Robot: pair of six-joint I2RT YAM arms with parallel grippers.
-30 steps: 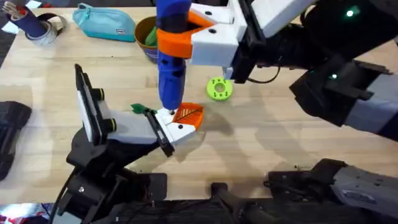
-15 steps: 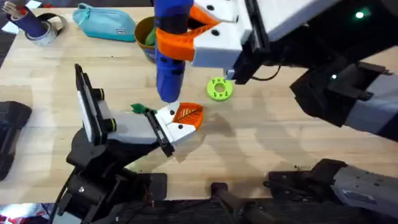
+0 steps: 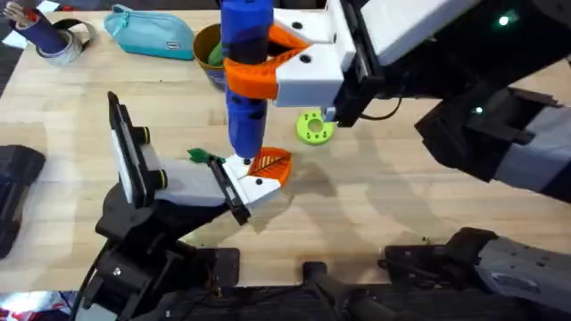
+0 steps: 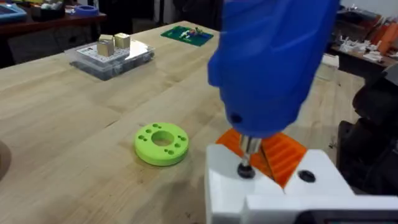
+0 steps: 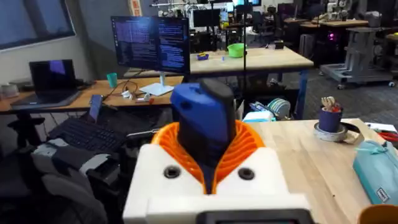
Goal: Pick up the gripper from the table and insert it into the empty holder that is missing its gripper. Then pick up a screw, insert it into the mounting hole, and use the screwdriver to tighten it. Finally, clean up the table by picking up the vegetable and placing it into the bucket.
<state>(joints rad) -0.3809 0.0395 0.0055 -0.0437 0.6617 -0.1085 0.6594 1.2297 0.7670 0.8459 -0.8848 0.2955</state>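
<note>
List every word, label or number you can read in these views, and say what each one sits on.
None can be read.
Teal zip pouch: a small pale label, too small to read.
Computer monitor: lines of text, too blurred to read.
Blue screwdriver, white holder: no markings visible.

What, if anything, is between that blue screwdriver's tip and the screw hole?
Nothing visible. The screwdriver stands upright over the white holder, its metal tip already on the screw head beside the orange gripper.
</note>
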